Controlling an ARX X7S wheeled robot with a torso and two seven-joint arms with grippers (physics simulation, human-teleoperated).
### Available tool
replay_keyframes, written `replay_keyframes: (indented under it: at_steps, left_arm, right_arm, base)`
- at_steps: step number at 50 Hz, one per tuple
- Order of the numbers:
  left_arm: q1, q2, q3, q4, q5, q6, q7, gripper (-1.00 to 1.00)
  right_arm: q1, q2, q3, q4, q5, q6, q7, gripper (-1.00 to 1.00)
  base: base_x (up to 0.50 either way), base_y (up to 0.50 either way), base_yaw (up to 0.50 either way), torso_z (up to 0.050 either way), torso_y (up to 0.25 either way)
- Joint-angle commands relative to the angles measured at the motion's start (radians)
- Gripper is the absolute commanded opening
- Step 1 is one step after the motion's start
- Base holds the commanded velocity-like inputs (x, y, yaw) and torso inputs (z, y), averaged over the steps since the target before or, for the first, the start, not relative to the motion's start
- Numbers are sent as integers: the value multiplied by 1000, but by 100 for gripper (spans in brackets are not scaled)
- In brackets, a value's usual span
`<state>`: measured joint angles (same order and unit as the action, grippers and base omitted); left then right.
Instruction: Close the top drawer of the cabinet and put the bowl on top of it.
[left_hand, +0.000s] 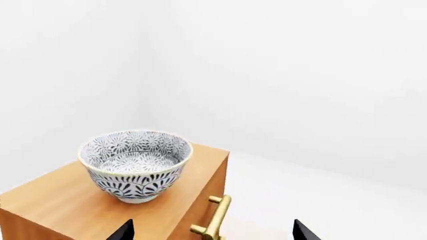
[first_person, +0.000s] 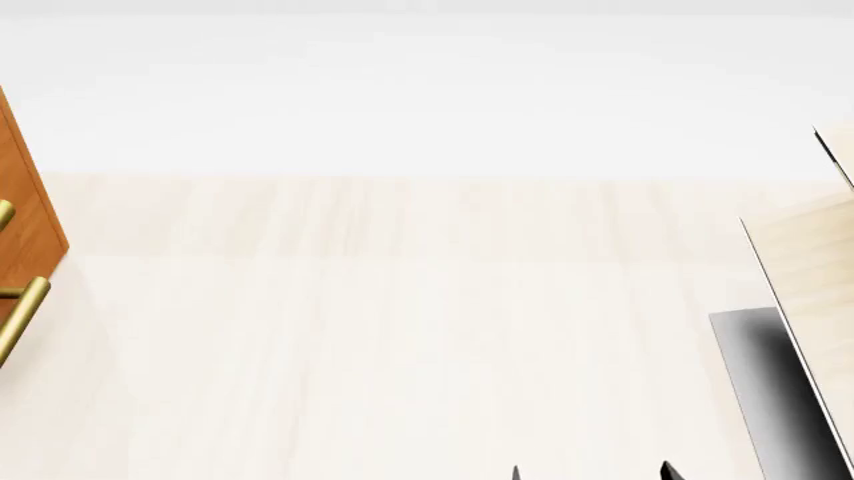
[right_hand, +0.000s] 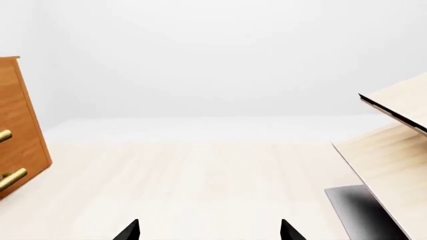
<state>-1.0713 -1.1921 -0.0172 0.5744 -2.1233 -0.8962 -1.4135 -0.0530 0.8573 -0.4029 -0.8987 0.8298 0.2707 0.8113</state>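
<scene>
In the left wrist view the patterned white bowl (left_hand: 135, 165) stands upright on the orange-brown cabinet (left_hand: 53, 202), near the top's front edge. Below that edge the top drawer (left_hand: 195, 197) sits flush, its brass handle (left_hand: 217, 220) in line with my left gripper (left_hand: 212, 234). That gripper is open and holds nothing, a little back from the cabinet front. My right gripper (right_hand: 209, 232) is open and empty over the bare floor, far from the cabinet (right_hand: 20, 125). In the head view only its tips (first_person: 591, 474) and the cabinet's edge (first_person: 27, 215) show.
A pale wood structure (first_person: 801, 260) with a dark grey base (first_person: 767, 390) stands at the right, also seen in the right wrist view (right_hand: 393, 145). Light wooden floor (first_person: 400, 330) lies between it and the cabinet. White walls stand behind.
</scene>
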Motion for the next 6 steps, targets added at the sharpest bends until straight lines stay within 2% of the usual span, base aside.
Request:
replay_keyframes:
  at_steps: [1,3,6]
  left_arm:
    - [287,5,-232,240,-59,-5,4,100]
    - [378,45,-319,289,-56,-37,6,100]
    - [439,70,-377,340,-63,-72,14,100]
  right_arm:
    - [-1,-5,-4,4,-4,-6,0,100]
    - [-9,-3,11,1,2,-22,7,100]
    - [-2,2,14,-6,10,-15,16,100]
  base:
    - [0,0,0,0,0]
    - [0,0,0,0,0]
    - [0,0,0,0,0]
